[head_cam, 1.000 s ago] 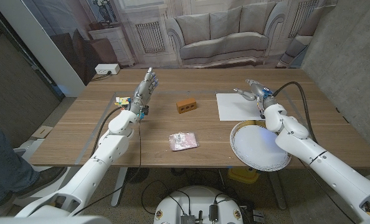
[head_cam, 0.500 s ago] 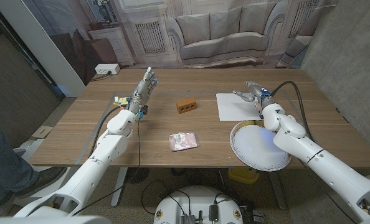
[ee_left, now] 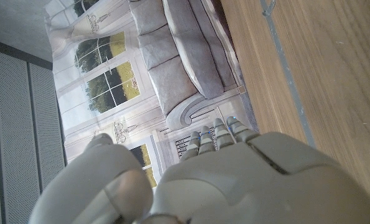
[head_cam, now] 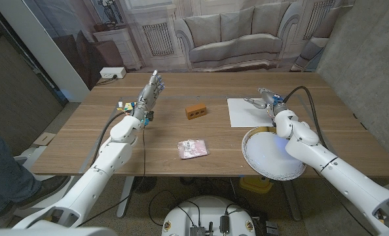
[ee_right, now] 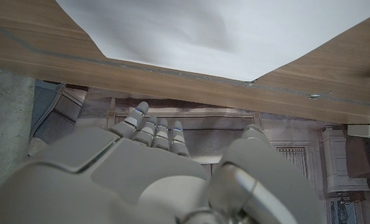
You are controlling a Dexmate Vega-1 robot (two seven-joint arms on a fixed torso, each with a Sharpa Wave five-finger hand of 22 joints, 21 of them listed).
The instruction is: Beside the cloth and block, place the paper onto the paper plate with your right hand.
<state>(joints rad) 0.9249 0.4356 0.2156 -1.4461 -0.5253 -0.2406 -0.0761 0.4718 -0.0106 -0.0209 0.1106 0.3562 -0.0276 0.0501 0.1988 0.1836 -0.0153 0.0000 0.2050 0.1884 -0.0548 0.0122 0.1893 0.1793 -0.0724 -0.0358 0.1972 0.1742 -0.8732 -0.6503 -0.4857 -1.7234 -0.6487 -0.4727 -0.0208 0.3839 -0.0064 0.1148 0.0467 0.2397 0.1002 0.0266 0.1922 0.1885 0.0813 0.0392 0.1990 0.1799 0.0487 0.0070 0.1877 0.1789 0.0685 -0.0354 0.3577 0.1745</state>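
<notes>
Paper [head_cam: 248, 111] lies on the tabletop [head_cam: 181, 131] just under the open right hand [head_cam: 261, 99]; the right wrist view shows its corner.

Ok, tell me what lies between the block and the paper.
Bare wooden table only; in the head view nothing sits between the block and the paper.

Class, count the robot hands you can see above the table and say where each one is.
2. The left hand is raised level at the table's left, near the far edge. The right hand reaches over the sheet of paper at the right.
</notes>
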